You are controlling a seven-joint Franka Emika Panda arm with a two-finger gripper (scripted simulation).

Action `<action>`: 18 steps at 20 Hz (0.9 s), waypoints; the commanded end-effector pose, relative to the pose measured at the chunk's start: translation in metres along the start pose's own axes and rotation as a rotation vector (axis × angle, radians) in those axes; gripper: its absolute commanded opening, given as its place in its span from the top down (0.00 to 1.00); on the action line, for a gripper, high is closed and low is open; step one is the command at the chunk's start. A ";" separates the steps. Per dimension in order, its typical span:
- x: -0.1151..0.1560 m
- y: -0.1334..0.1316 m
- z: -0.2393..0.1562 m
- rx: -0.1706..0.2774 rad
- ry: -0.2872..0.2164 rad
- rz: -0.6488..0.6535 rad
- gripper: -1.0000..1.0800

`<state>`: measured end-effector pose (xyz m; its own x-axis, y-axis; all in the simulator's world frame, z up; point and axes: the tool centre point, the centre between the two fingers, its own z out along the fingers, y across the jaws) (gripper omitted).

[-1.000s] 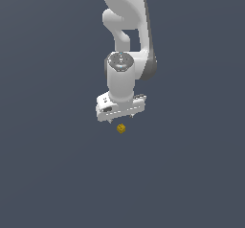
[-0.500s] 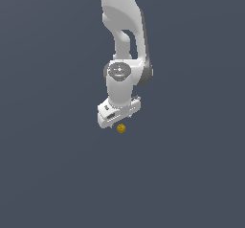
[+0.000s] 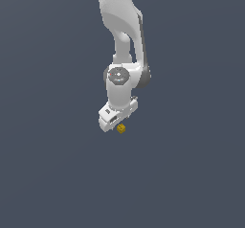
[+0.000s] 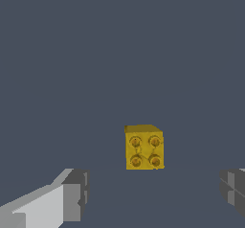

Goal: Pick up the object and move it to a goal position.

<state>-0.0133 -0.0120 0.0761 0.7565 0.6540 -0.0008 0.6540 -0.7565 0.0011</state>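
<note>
Yellow object (image 4: 144, 147) between spread jaws, touching neither, beyond fingertips (image 4: 76, 193)

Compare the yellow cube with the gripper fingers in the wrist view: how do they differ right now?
Colour: the cube is mustard yellow with four round studs on its near face; the fingers are plain grey and white.
Position: the cube sits ahead of the gap between the two fingers, touching neither.
Size: in the exterior view the cube is far smaller than the gripper above it.
Both are blocky and flat-faced.
</note>
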 end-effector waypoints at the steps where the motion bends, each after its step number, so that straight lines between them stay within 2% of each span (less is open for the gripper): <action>1: -0.001 0.000 0.002 0.001 0.001 -0.022 0.04; 10: -0.001 -0.001 0.009 0.001 0.000 -0.029 0.04; 18: -0.002 -0.002 0.044 0.001 0.001 -0.033 0.04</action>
<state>-0.0155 -0.0119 0.0387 0.7353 0.6777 -0.0004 0.6777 -0.7353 -0.0003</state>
